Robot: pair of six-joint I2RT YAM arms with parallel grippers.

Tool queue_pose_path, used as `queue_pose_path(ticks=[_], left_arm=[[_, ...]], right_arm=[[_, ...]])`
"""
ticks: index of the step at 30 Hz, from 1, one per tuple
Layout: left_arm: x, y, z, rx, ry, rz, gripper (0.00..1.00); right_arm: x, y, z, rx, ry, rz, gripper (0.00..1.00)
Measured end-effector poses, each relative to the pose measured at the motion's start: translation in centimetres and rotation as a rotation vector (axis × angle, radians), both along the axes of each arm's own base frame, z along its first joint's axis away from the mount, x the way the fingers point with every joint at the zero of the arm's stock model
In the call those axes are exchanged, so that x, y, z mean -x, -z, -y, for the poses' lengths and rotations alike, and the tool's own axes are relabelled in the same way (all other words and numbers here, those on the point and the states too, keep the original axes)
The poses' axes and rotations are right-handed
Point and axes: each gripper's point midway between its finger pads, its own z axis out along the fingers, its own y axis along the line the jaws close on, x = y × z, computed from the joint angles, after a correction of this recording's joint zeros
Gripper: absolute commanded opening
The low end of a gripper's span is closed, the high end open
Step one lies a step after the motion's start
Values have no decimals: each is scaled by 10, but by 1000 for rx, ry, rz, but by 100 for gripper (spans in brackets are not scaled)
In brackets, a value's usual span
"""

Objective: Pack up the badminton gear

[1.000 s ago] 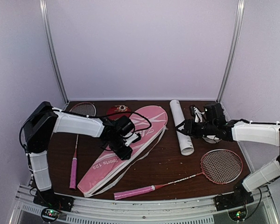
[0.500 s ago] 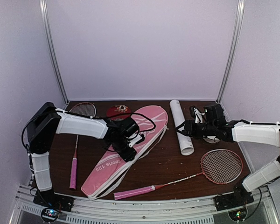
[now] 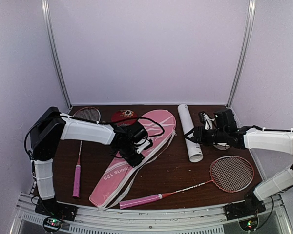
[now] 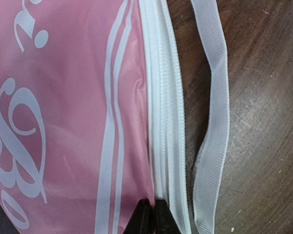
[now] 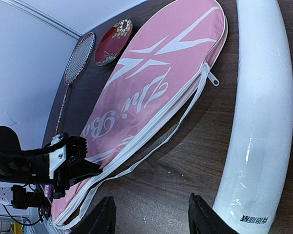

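— Start at the left. How many rackets?
— Two. The first racket (image 3: 77,176) lies along the left side of the table (image 3: 173,168), head at the back, pink handle toward the arms.
— And next to it?
— One dark red dish (image 3: 124,116) at the back, touching the top of the one pink bag (image 3: 154,127), which lies slantwise. The left gripper (image 4: 149,218) sits on the bag's white zipper edge with its tips pressed together. I cannot tell whether any fabric is caught between them.
— Further right?
— One white tube (image 3: 190,130), lying just beside the bag. The right gripper (image 5: 151,219) hangs beside it, fingers spread, holding nothing. The second racket (image 3: 142,200) lies across the front, head at the right.
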Motion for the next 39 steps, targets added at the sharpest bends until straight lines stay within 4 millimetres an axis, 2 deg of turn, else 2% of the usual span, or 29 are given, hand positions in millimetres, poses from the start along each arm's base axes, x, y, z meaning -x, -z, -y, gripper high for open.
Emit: queue_pose_path(ticks=[6, 9, 14, 18, 24, 30, 34, 39], left_arm=[[1, -2, 0, 8, -2, -10, 2], [2, -4, -2, 8, -4, -18, 8], [3, -6, -3, 20, -9, -35, 10], [1, -7, -4, 31, -18, -48, 0], [-1, -8, -6, 38, -25, -53, 0], [-2, -20, -3, 76, -29, -54, 0], [-6, -36, -3, 127, -41, -55, 0], [-10, -46, -5, 174, -54, -61, 0]], right_arm=[[5, -4, 2, 7, -8, 11, 53], [7, 1, 4, 12, -8, 1, 53], [9, 4, 4, 17, -9, -8, 53], [9, 4, 4, 16, -9, -8, 53], [9, 4, 5, 17, -9, -8, 53], [11, -1, 5, 13, -10, 3, 53], [11, -2, 5, 12, -12, 6, 51], [16, -1, -3, 8, -33, 1, 47]])
